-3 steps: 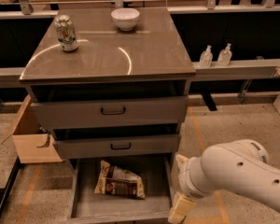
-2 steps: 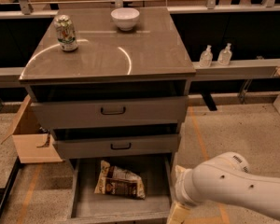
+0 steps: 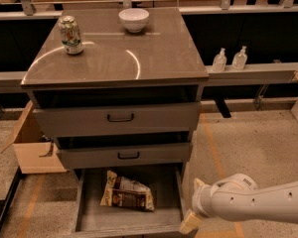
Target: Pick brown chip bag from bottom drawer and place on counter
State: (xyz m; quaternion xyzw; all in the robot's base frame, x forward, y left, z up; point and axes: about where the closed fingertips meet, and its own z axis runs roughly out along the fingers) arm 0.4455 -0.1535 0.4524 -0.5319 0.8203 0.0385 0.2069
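Note:
The brown chip bag (image 3: 126, 191) lies flat on the floor of the open bottom drawer (image 3: 92, 217), left of its middle, cream edges showing. The counter (image 3: 154, 53) is the glossy grey-brown slab on top of the cabinet. My gripper (image 3: 190, 221) hangs low at the drawer's front right corner, on the end of the white arm (image 3: 258, 202) that comes in from the right. It is right of the bag and apart from it, holding nothing that I can see.
A green-and-white can (image 3: 70, 34) and a white bowl (image 3: 134, 19) stand on the counter's back part. Two drawer fronts with black handles (image 3: 120, 117) sit above the open drawer. A cardboard box (image 3: 32, 143) stands left of the cabinet. Two small bottles (image 3: 228, 58) are on a ledge at right.
The white arm has sunk lower and moved toward the bottom left. The gripper has stayed near the drawer's front right corner. The bag has not moved.

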